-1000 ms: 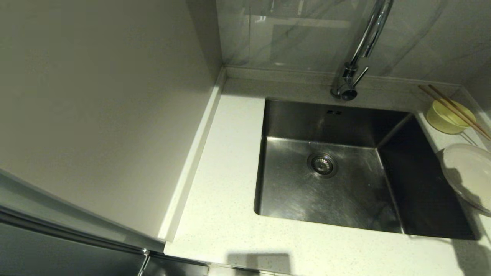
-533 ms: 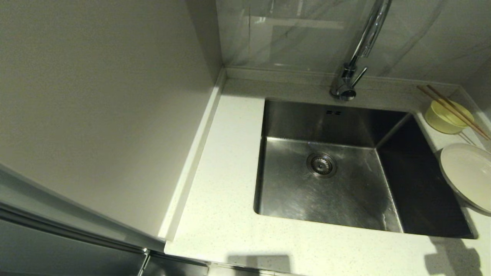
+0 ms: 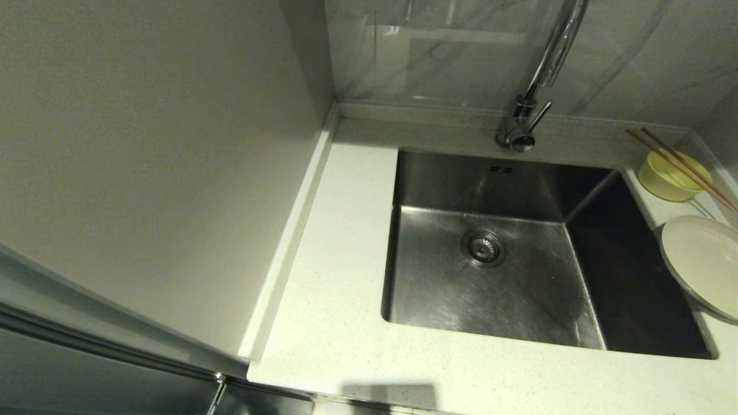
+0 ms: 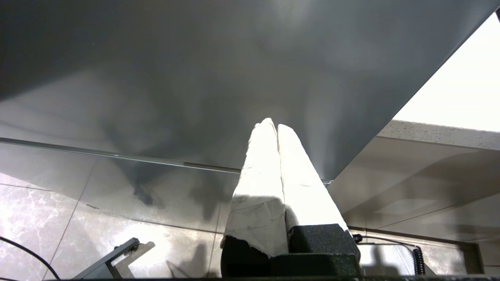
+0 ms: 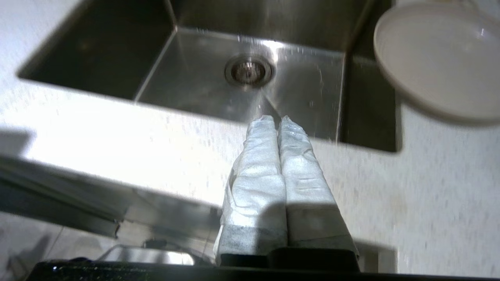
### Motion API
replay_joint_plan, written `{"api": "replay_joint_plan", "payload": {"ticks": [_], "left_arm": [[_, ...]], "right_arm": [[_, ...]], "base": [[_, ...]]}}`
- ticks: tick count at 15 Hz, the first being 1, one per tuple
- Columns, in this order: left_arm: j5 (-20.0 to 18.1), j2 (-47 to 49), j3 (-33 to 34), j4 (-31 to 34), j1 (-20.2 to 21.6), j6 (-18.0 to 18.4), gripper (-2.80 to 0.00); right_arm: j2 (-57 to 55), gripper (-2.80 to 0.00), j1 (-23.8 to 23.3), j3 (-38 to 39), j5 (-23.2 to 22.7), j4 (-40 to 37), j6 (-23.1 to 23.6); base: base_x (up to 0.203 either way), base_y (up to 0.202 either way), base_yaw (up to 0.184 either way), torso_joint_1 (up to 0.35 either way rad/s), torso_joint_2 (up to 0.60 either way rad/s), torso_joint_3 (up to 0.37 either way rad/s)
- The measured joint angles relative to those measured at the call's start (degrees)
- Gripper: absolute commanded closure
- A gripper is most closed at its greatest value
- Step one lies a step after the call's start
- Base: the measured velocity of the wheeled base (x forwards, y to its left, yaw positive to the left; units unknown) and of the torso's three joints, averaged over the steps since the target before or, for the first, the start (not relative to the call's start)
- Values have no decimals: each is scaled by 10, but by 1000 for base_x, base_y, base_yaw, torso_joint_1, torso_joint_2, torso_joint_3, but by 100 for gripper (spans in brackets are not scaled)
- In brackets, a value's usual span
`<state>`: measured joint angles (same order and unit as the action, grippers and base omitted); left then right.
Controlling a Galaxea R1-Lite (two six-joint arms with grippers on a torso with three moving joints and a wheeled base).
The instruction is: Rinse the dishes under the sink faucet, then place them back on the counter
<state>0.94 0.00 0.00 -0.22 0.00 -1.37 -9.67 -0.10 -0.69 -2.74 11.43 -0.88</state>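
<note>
On the counter [image 3: 340,288] to the right of the sink [image 3: 507,276] sit the off-white plate [image 3: 703,262] and, behind it, the yellow-green bowl [image 3: 669,176] with the chopsticks [image 3: 683,164] lying across its rim. The chrome faucet [image 3: 533,86] stands behind the empty basin; no water shows. Neither arm appears in the head view. My right gripper [image 5: 276,119] is shut and empty, low before the counter's front edge, facing the sink [image 5: 250,70] and the plate [image 5: 441,58]. My left gripper [image 4: 274,125] is shut and empty, below the counter, facing a grey panel.
A grey cabinet side [image 3: 144,173] rises along the counter's left edge. A glossy tiled wall [image 3: 450,52] stands behind the faucet. The drain strainer [image 3: 483,248] sits in the basin floor. Bare counter lies left of and in front of the sink.
The shadow over the plate and the counter's front right corner has cleared away. The dishes have not moved.
</note>
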Motion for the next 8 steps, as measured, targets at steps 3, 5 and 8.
{"api": "replay_joint_plan", "payload": {"ticks": [3, 5, 8], "left_arm": [[0, 0, 0, 0, 0, 0, 0], [0, 0, 0, 0, 0, 0, 0], [0, 0, 0, 0, 0, 0, 0]], "right_arm": [[63, 0, 0, 5, 16, -76, 9], [83, 0, 0, 6, 37, -114, 11], [95, 0, 0, 7, 38, -115, 10]], "base": [[0, 0, 0, 0, 0, 0], [0, 0, 0, 0, 0, 0], [0, 0, 0, 0, 0, 0]]}}
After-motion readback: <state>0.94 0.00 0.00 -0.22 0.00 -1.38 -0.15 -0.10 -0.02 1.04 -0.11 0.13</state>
